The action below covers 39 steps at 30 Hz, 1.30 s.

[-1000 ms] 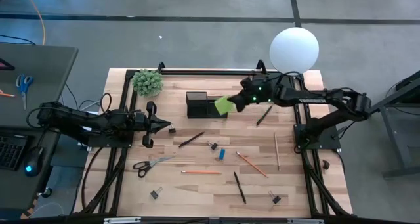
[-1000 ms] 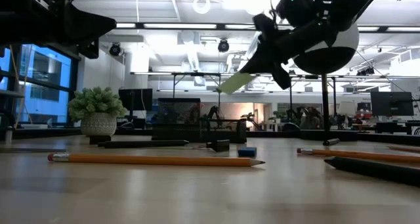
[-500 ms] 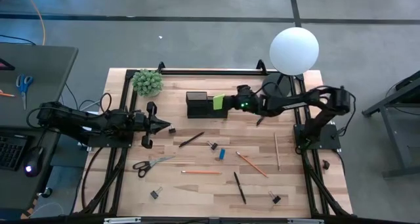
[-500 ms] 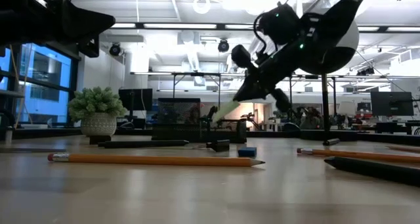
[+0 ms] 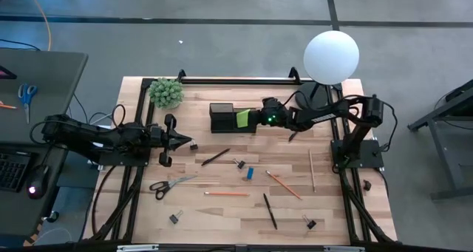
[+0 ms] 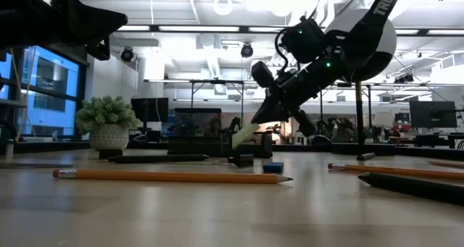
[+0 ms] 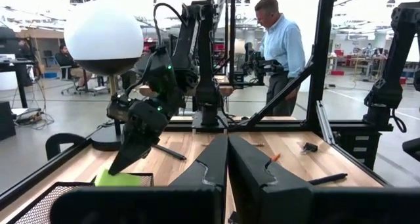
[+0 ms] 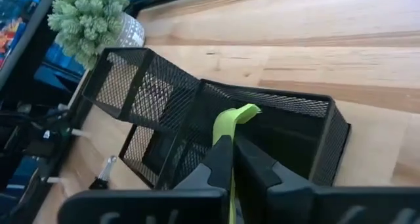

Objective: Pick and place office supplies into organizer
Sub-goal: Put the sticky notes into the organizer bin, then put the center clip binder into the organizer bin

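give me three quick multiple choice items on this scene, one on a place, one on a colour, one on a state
1. Where is the right gripper?
A. over the organizer
B. over the scissors
C. beside the plant

2. What colour is the sticky-note pad?
A. orange
B. lime green
C. blue

3. How is the left gripper?
A. shut on a pencil
B. wide open
C. shut, holding nothing

Key: 1 A, the high view shows it at the organizer's side; 2 B, green shows between the right fingers; 3 C, the left wrist view shows its fingers together and bare.

Lime-green sticky-note pad (image 5: 242,117) hangs tilted inside black mesh organizer (image 5: 222,117).
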Each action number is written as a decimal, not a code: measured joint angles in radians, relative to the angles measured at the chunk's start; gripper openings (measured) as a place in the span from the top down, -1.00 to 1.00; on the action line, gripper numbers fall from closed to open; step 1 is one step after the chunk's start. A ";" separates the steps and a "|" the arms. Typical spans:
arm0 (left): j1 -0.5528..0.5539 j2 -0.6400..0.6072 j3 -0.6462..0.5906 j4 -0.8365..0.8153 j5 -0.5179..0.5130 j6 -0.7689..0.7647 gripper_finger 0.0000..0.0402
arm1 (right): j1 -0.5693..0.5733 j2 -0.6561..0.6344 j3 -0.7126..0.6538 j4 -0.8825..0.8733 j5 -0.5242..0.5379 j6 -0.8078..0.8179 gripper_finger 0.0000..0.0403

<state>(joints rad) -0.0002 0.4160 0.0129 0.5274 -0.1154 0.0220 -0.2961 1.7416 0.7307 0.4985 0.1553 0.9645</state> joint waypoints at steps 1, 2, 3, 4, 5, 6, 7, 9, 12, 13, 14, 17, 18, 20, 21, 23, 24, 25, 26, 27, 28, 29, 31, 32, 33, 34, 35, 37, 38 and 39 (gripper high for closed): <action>0.000 0.000 0.000 0.000 0.000 0.000 0.99 | -0.004 0.000 0.000 -0.005 -0.009 0.000 0.93; 0.000 0.000 0.000 0.000 0.000 0.000 0.99 | -0.006 0.000 0.000 -0.016 -0.014 0.000 0.90; 0.000 0.000 0.000 0.001 0.000 0.000 0.99 | -0.008 0.000 0.001 -0.034 -0.014 0.000 0.87; 0.000 0.000 0.001 0.001 0.000 0.000 0.99 | -0.008 0.000 0.001 -0.051 -0.013 0.002 0.83; 0.000 0.000 0.001 0.002 0.000 0.000 0.99 | -0.007 0.000 0.001 -0.065 -0.013 0.003 0.78; 0.000 0.000 0.001 0.002 0.000 0.000 0.99 | -0.007 0.000 0.001 -0.074 -0.013 0.003 0.73; 0.000 0.000 0.001 0.002 0.000 0.000 0.99 | -0.006 0.000 0.001 -0.074 -0.012 0.003 0.68; 0.000 0.000 0.001 0.002 0.000 0.000 0.99 | -0.006 -0.001 0.002 -0.070 -0.014 0.001 0.56; 0.000 0.000 0.001 0.002 0.000 0.000 0.99 | -0.006 -0.001 0.002 -0.051 -0.015 -0.006 0.40; 0.000 0.000 0.001 0.002 0.000 0.000 0.99 | -0.006 -0.001 0.002 -0.040 -0.017 -0.018 0.35; 0.000 0.000 0.001 0.002 0.000 0.000 0.99 | -0.006 -0.001 0.001 -0.026 -0.029 -0.032 0.31; 0.000 0.000 0.001 0.002 0.000 0.000 0.99 | -0.006 -0.001 0.002 0.000 -0.052 -0.048 0.20; 0.000 0.000 0.001 0.003 0.000 0.000 0.99 | -0.006 -0.001 0.002 0.000 -0.065 -0.044 0.18; 0.000 0.000 0.001 0.003 0.000 0.000 0.99 | -0.006 -0.001 0.002 -0.001 -0.096 -0.046 0.14; 0.000 0.000 0.001 0.003 0.000 0.000 0.99 | -0.006 -0.001 0.002 -0.001 -0.113 -0.047 0.13; 0.000 0.000 0.001 0.003 0.000 0.000 0.99 | -0.006 -0.001 0.002 0.000 -0.136 -0.049 0.13; 0.000 0.000 0.001 0.003 0.000 0.000 0.99 | -0.006 -0.001 0.002 0.004 -0.145 -0.054 0.13; 0.000 0.000 0.001 0.003 0.000 0.000 0.99 | -0.006 -0.001 0.001 0.018 -0.157 -0.065 0.13; 0.000 0.000 0.001 0.003 0.000 0.000 0.99 | -0.006 -0.001 0.001 0.038 -0.172 -0.079 0.14; 0.000 0.000 0.001 0.003 0.000 0.000 0.99 | -0.007 -0.001 0.002 0.062 -0.190 -0.095 0.16; 0.000 0.000 0.001 0.003 0.000 0.000 0.99 | -0.010 -0.006 0.001 0.085 -0.206 -0.115 0.17; 0.000 0.000 0.001 0.003 0.000 0.000 0.99 | -0.012 -0.014 0.002 0.101 -0.222 -0.141 0.19; 0.000 0.000 0.001 0.003 0.000 0.000 0.99 | -0.012 -0.043 0.010 0.101 -0.243 -0.211 0.22; 0.000 0.000 0.001 0.002 0.000 0.000 0.99 | -0.012 -0.067 0.021 0.079 -0.245 -0.252 0.23; 0.000 0.000 0.001 0.002 0.000 0.000 0.99 | -0.012 -0.090 0.033 0.047 -0.246 -0.298 0.25; 0.000 0.000 0.001 0.001 0.000 0.001 0.99 | -0.011 -0.119 0.048 0.002 -0.248 -0.341 0.27; 0.000 0.000 0.001 -0.002 0.000 0.001 0.99 | -0.010 -0.146 0.063 -0.057 -0.247 -0.383 0.28; 0.000 0.000 0.001 -0.013 0.001 0.000 0.99 | 0.001 -0.196 0.093 -0.194 -0.219 -0.451 0.31; 0.000 0.000 0.002 -0.024 0.006 0.000 0.99 | 0.009 -0.219 0.103 -0.251 -0.198 -0.481 0.32; 0.000 0.000 0.001 -0.033 0.010 0.000 0.99 | 0.021 -0.241 0.110 -0.296 -0.175 -0.509 0.34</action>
<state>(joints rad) -0.0002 0.4158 0.0143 0.4946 -0.1050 0.0219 -0.2753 1.5007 0.8409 0.2023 -0.0201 0.4551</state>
